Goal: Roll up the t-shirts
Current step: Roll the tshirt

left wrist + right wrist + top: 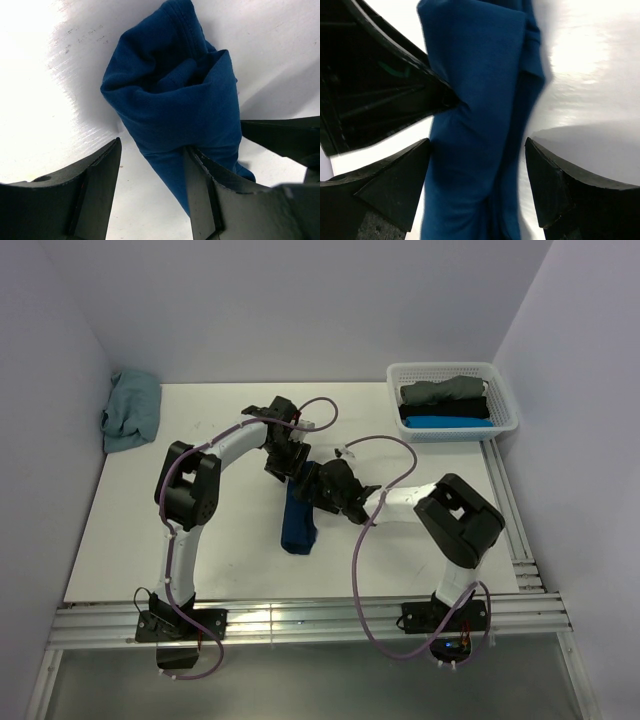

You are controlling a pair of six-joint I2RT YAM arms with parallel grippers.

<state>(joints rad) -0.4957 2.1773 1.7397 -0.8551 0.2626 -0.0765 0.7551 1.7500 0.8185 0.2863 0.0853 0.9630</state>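
The left tool (152,146) is hovering over the middle of the table (400,550), its jaws standing apart and clamping nothing. Well off to its left, a crumpled teal t-shirt (130,410) is lying at the table's far left corner. The navy t-shirt (297,525) is lying bundled into a long narrow shape. Its far end is sitting under both tools, pressing against the left tool's right finger (210,200). The right tool (477,142) is crowding in just beside, its jaws spread wide on either side of the cloth without gripping it. At the far right, a white basket (505,405) is holding a grey t-shirt (445,392), a black t-shirt (445,411) and a bright blue t-shirt (448,422).
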